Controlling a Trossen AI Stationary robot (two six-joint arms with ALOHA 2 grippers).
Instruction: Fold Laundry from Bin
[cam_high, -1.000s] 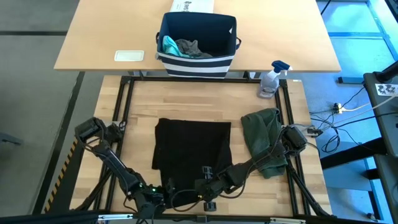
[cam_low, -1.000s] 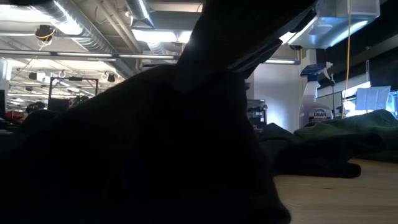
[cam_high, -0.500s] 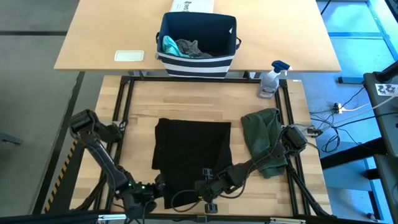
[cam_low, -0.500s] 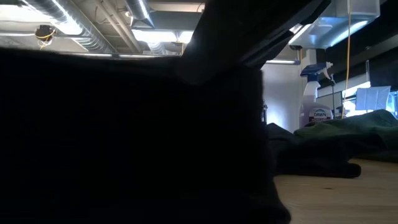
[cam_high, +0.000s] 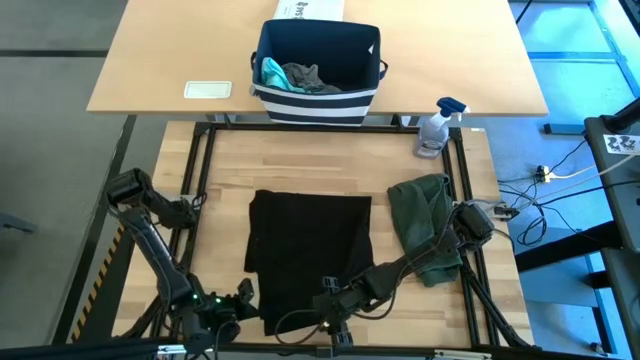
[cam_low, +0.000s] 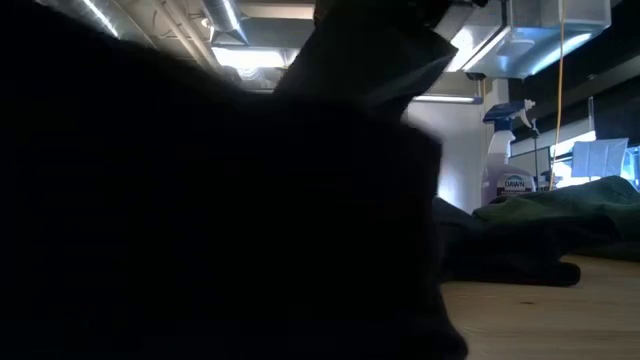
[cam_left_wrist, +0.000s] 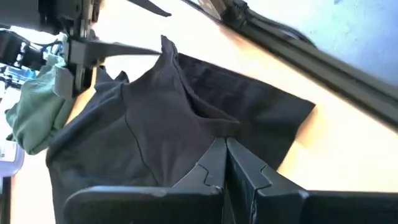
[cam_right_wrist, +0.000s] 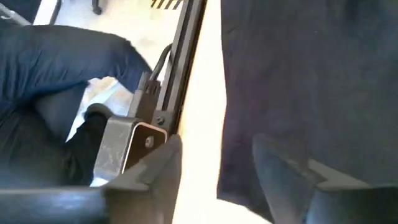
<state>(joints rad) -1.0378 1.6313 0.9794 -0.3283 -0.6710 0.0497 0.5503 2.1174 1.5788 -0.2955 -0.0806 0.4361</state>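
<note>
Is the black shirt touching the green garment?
Apart. The high view shows bare wood between the black shirt and the green garment.

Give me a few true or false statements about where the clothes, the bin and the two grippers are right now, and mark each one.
1. The black T-shirt lies spread on the table. True.
2. The bin is empty. False: a teal piece and a grey piece lie in it.
3. The olive-green piece lies to the right of the black T-shirt. True.
4. The left gripper is wide open. False: its fingers are shut together.
5. The right gripper is open at the T-shirt's near edge. True.
6. The spray bottle stands inside the bin. False: it stands outside, to the bin's right.
</note>
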